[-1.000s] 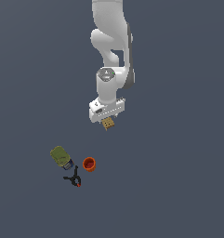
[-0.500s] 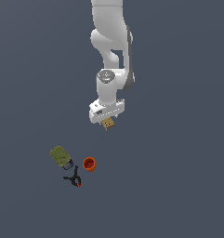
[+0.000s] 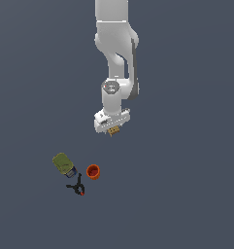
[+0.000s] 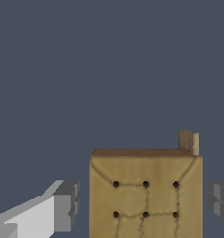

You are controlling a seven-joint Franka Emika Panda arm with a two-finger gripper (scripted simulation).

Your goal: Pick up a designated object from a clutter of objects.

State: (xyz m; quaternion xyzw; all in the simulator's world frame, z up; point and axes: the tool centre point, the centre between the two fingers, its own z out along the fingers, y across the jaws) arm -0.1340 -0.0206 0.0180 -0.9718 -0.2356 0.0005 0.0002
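Clearly, the tan dotted block (image 4: 146, 195) sits between the jaws, one grey finger (image 4: 67, 204) on each side of it, its dotted face toward the wrist camera; the gripper (image 3: 112, 130) is still open around it and does not yet hold it. Well apart, toward the exterior view's left, lie the olive-green can (image 3: 62, 163), the orange cup (image 3: 93, 171) and the black clamp (image 3: 77, 186).

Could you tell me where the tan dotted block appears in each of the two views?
Exterior view: the tan dotted block sits under the gripper, apart from the clutter.
Wrist view: it fills the lower middle, between the two fingers.
Shared landmark: the gripper's fingers flanking the block.
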